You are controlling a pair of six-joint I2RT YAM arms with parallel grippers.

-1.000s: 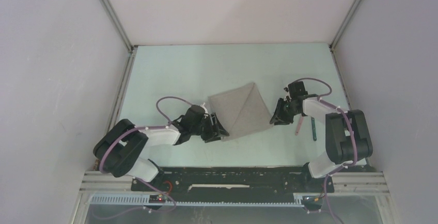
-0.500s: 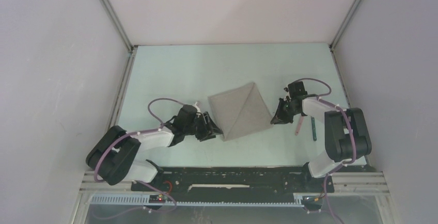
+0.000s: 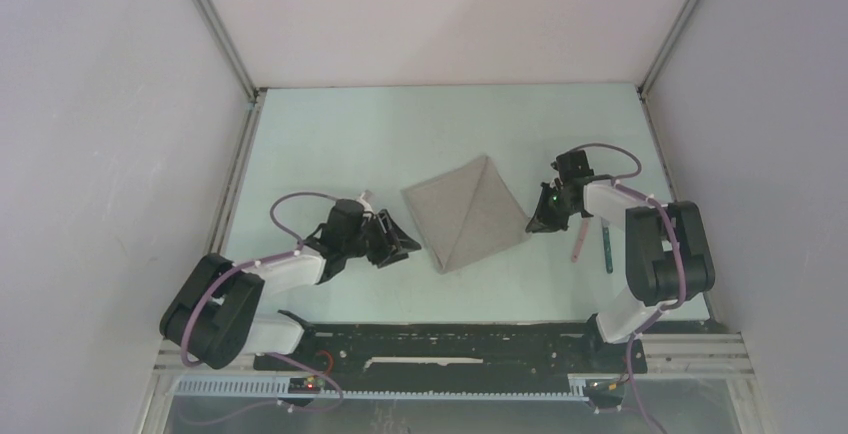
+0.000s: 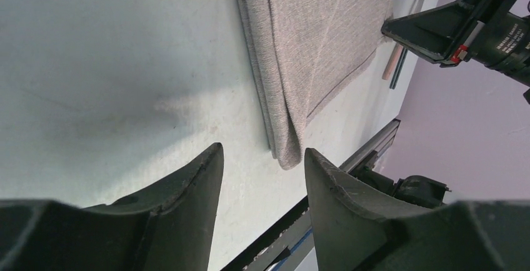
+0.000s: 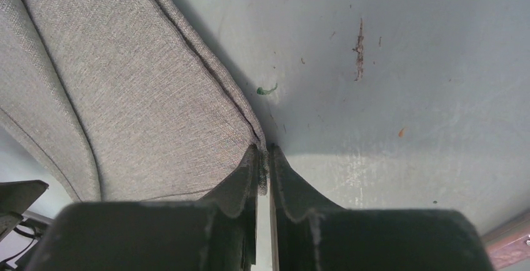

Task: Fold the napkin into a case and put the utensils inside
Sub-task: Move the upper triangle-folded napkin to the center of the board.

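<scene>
The taupe-grey napkin lies folded on the table with a diagonal crease, its layered edge showing in the left wrist view. My right gripper is shut on the napkin's right corner, and cloth is pinched between its fingertips. My left gripper stands open just left of the napkin's near corner, with only bare table between its fingers. The utensils lie right of the napkin: a pale pink handle and a dark teal one, also visible in the left wrist view.
The pale green table is walled at the back and on both sides. A black rail with the arm bases runs along the near edge. Small specks and a scratch mark the surface near the right gripper.
My left arm has drawn back to the left, away from the napkin's near corner. My right gripper has shut on the napkin's right corner.
</scene>
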